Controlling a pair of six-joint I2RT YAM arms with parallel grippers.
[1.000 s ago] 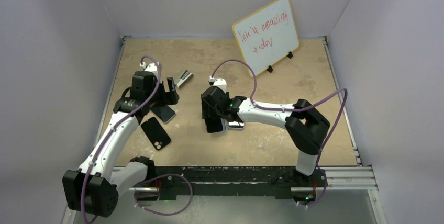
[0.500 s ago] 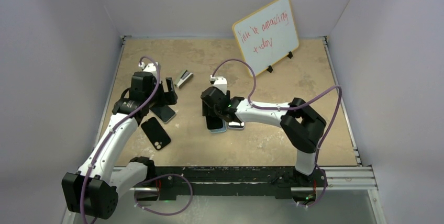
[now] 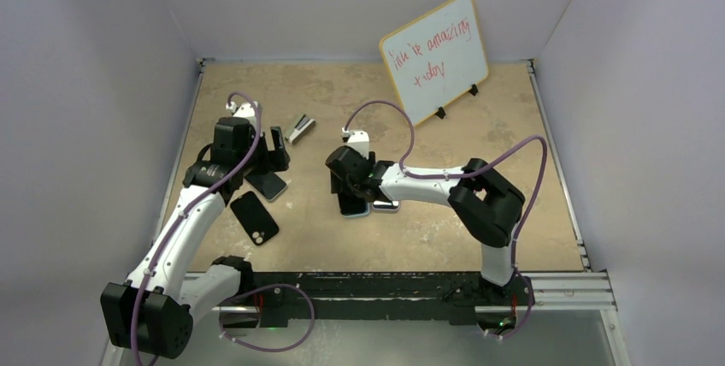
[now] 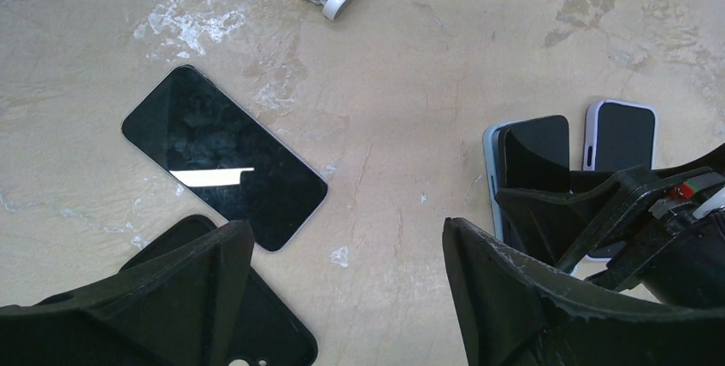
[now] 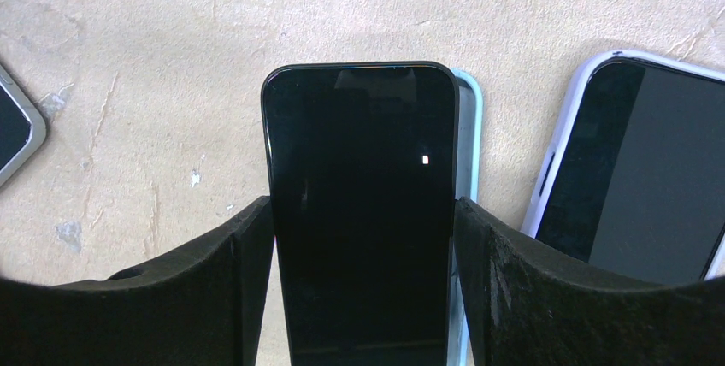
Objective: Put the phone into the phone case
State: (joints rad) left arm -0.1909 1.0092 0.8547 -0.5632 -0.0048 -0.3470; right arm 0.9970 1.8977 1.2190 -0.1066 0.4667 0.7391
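The right end effector [image 5: 363, 221] is clamping the black phone [image 5: 359, 144] by its long edges, jaws partly apart; the phone is lying over the light-blue phone case [image 5: 468, 126] on the counter [image 5: 171, 41], offset left, with the case's right rim showing. The left end effector [image 4: 342, 238] is hanging wide open, gripping nothing, above a spare dark phone [image 4: 222, 169].
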